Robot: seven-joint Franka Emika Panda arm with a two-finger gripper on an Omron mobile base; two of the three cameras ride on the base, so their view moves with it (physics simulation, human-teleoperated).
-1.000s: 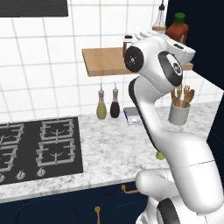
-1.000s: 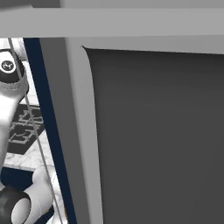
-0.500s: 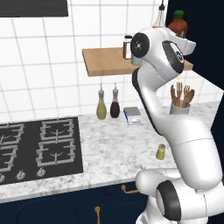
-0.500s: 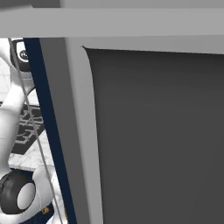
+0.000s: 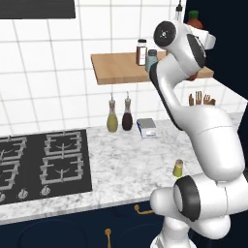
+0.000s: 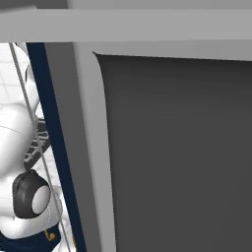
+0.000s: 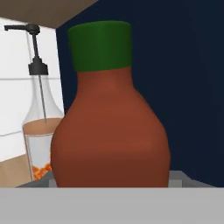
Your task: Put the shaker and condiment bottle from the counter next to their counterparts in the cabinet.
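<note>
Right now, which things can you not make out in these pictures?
- End effector: left base view, hidden behind the arm's wrist; its fingers and grip cannot be judged there.
- Condiment bottle: hand view, base cut off by the bottom edge.
- Shelf: right end behind the arm.
- Counter: right base view, blocked by a grey panel.

Condiment bottle [image 7: 111, 118]: red-orange, green cap, upright, held between the claw's fingers, close up. Clear orange-label counterpart bottle [image 7: 38, 131]: upright just beside it. Shaker [image 5: 178, 168]: yellow-green, grey cap, upright on the counter, well below the claw. Wooden cabinet shelf [image 5: 116, 68].
</note>
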